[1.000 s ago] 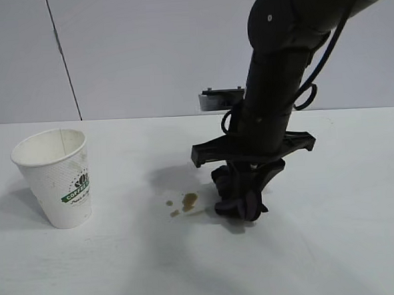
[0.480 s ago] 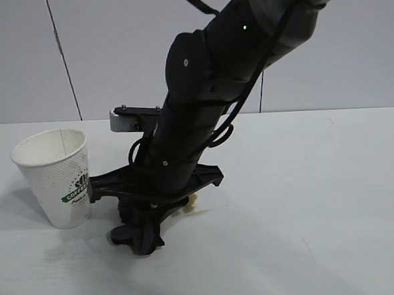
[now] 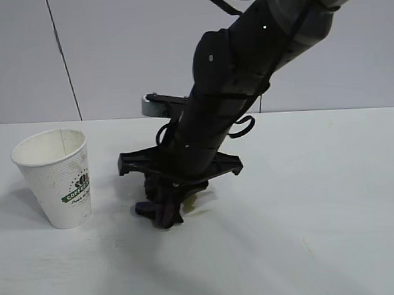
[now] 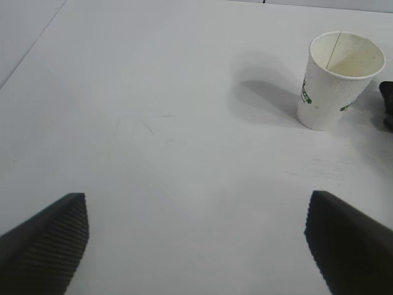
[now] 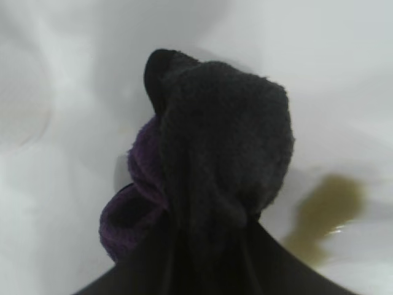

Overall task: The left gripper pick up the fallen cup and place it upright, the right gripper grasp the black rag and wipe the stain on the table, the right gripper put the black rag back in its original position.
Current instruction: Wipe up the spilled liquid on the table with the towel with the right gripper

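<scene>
Exterior view: right claw [image 3: 162,213] angled steeply down onto the white tabletop [image 3: 309,234], pinched nearly closed on the black rag [image 3: 159,213], which is bunched between its fingers and pressed to the surface. Stain [image 3: 190,203] just beside the rag on the side away from the cup, mostly hidden under the arm; only a pale olive smear shows. Cup [image 3: 57,177] standing upright, rim up, near the rag but apart from it, at the left of this view. Right wrist view: rag [image 5: 215,166] fills the middle, black outer folds with purple folds beneath, clamped in the claw; a brownish-olive smear of the stain [image 5: 325,212] lies close alongside on the wet-looking tabletop. Left wrist view: left claw [image 4: 196,243] spread wide, holding nothing, hovering above bare tabletop; cup [image 4: 336,78] upright well ahead of it.
</scene>
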